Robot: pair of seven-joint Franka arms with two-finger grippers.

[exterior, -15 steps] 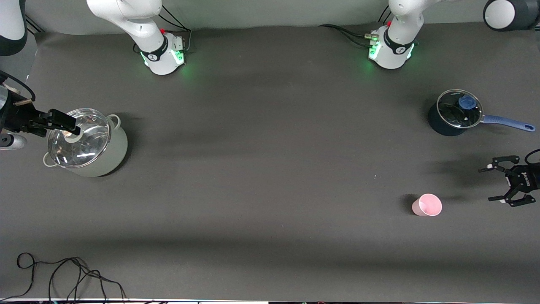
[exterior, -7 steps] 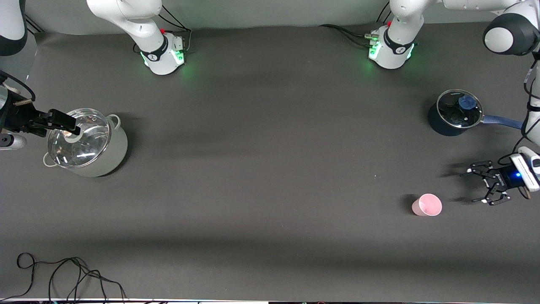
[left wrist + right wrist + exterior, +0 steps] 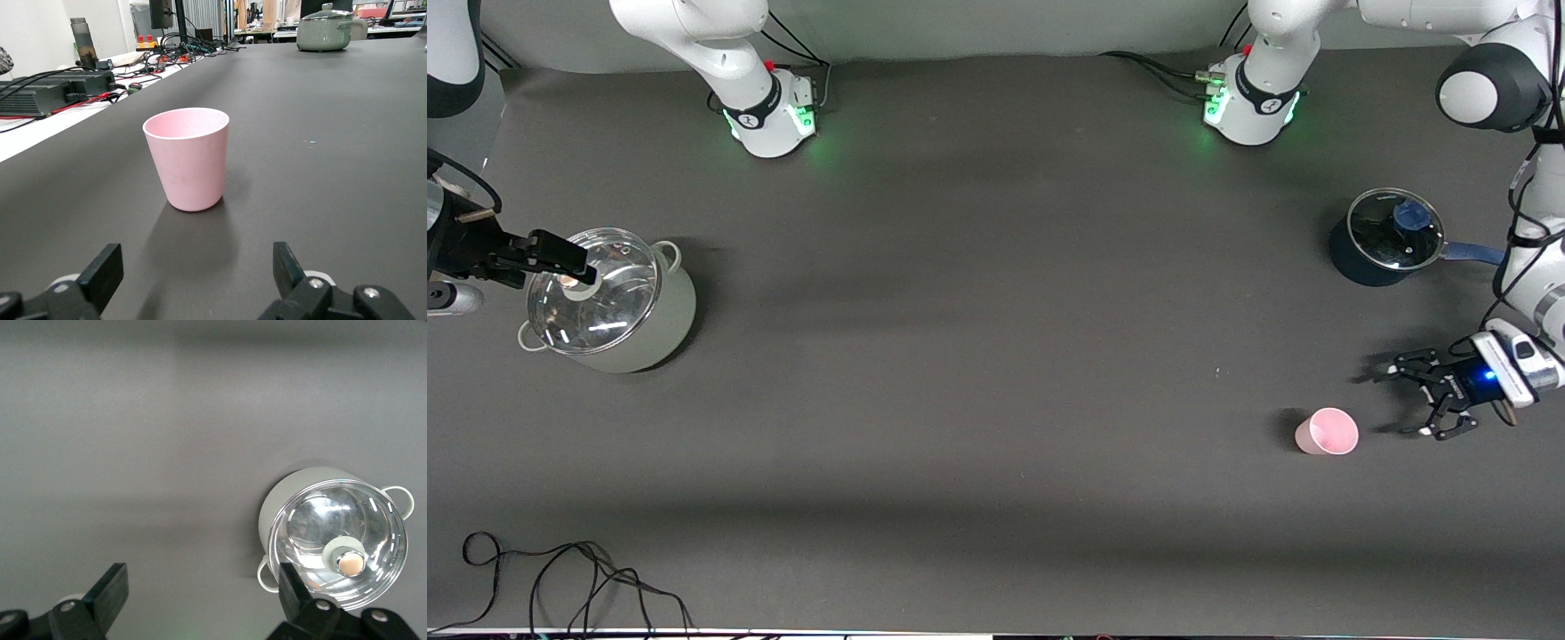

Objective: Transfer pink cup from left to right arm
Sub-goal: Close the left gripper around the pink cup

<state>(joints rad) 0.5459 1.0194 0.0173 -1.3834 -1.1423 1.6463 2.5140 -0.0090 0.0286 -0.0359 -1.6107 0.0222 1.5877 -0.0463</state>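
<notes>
1. The pink cup [image 3: 1327, 432] stands upright on the dark table [image 3: 996, 356], toward the left arm's end and nearer the front camera's edge than the middle. Its mouth faces up, and what shows of its inside is bare pink.
2. The left gripper [image 3: 1405, 402] sits low, just beside the cup on the side toward the left arm's end of the table. Its fingers [image 3: 100, 273] are spread wide, hold nothing, and stand clear of the cup [image 3: 187, 157].
3. The right gripper [image 3: 560, 253] waits in the air over the grey-green pot [image 3: 609, 302] at the right arm's end, fingers [image 3: 110, 590] spread wide and empty.
4. That pot carries a glass lid [image 3: 340, 540] with a round knob; nothing can be made out inside.
5. A dark blue saucepan [image 3: 1387, 238] with a glass lid and long handle stands near the left arm's end, farther from the front camera than the cup. Its contents cannot be told.
6. A loose black cable [image 3: 569, 578] lies near the table's front-camera edge, at the right arm's corner.
</notes>
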